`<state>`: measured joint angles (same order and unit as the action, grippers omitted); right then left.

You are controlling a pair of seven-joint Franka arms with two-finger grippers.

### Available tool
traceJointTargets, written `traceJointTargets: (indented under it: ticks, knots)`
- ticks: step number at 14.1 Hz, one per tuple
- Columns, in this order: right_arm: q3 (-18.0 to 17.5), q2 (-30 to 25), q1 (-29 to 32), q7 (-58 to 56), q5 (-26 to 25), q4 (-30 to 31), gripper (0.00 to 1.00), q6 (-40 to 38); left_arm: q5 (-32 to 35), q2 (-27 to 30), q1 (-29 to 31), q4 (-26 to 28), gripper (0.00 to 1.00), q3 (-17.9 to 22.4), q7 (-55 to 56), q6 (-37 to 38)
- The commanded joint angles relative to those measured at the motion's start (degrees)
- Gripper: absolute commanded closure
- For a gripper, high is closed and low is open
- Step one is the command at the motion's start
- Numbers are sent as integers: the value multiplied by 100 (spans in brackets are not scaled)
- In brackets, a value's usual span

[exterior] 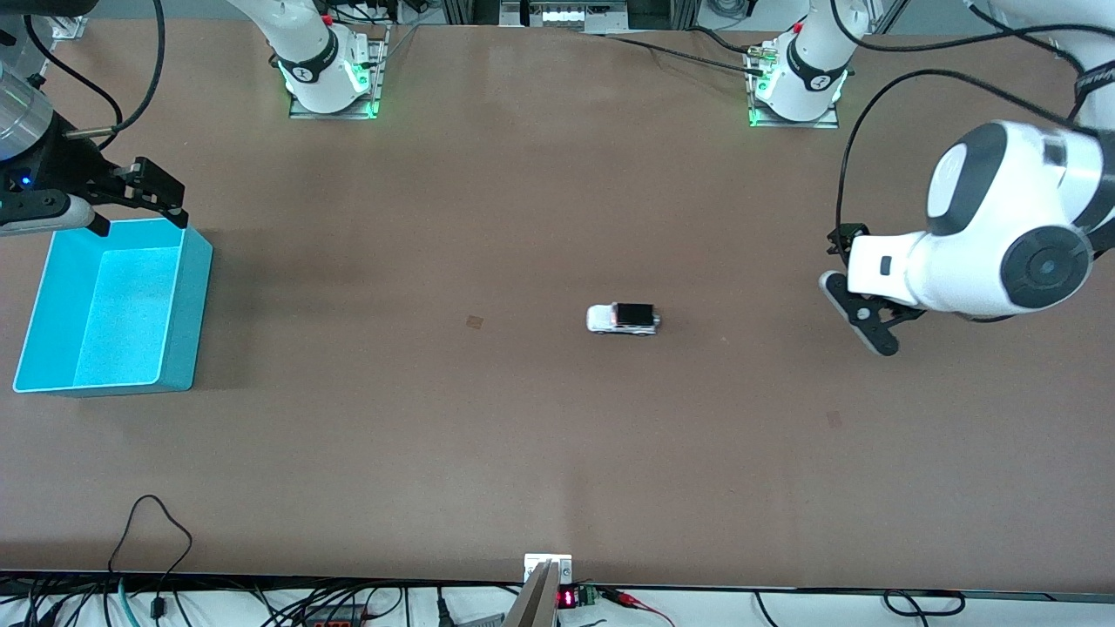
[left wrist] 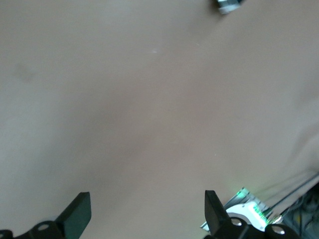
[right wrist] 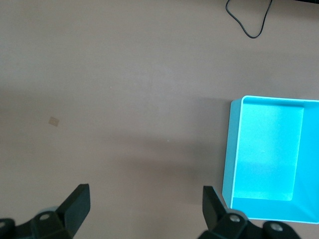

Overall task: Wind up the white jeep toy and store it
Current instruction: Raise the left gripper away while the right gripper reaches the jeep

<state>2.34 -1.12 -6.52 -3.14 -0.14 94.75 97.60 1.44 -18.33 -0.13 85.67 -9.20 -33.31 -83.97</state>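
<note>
White jeep toy sits mid-worktop, unwound; left claw and right claw hover wide open, empty, the right one beside the blue bin for storing.

We find no legible text, label or brand in any view. At the bottom centre of the front view, a small display shows red lit digits that we cannot read. Round marks on the arm bases at the top of that frame are likewise illegible.
</note>
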Motion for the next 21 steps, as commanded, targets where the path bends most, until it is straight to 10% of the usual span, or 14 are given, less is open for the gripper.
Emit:
traceJointTargets:
  ticks: [1,5,21]
  knots:
    - [3,-28,2,-37,-39,-9,0,-30,-82,942,-58,607,0,312,1268,13]
    - [3,-2,11,-37,-39,-9,0,-30,-65,1814,-75,1346,0,813,2854,-794]
    - [-6,893,-7,-616,-4,17,0,-74,-74,1965,-198,996,0,780,3859,-472]
